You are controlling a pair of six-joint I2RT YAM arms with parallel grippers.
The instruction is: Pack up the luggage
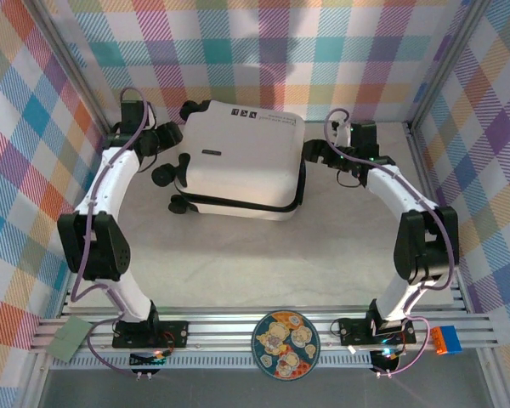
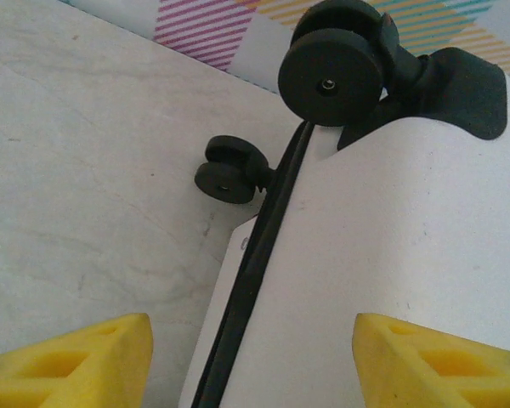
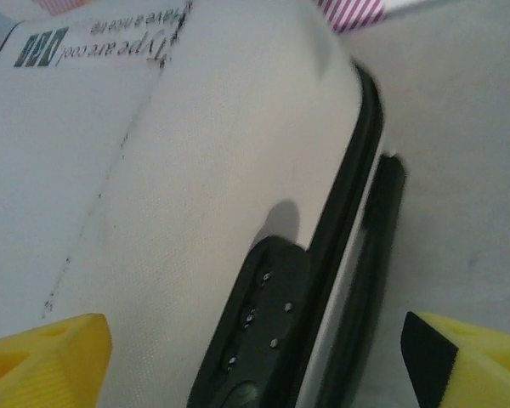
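The luggage (image 1: pixel 238 157) lies flat at the far middle of the table (image 1: pixel 238 263), just before the back wall, with its wheels (image 1: pixel 163 176) at the left end. The left gripper (image 1: pixel 172 138) stands just beside that end, among the wheels. The right gripper (image 1: pixel 313 153) stands just beside the opposite end. On the near rail (image 1: pixel 212 333), a plate (image 1: pixel 286 344) lies between the arm bases. A card (image 1: pixel 68 338) lies far left and a block (image 1: pixel 446 340) far right.

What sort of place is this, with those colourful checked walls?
Probably a robot test booth: a left arm and a right arm bolted to a metal rail, checked walls closing in the table, and one white suitcase laid out.
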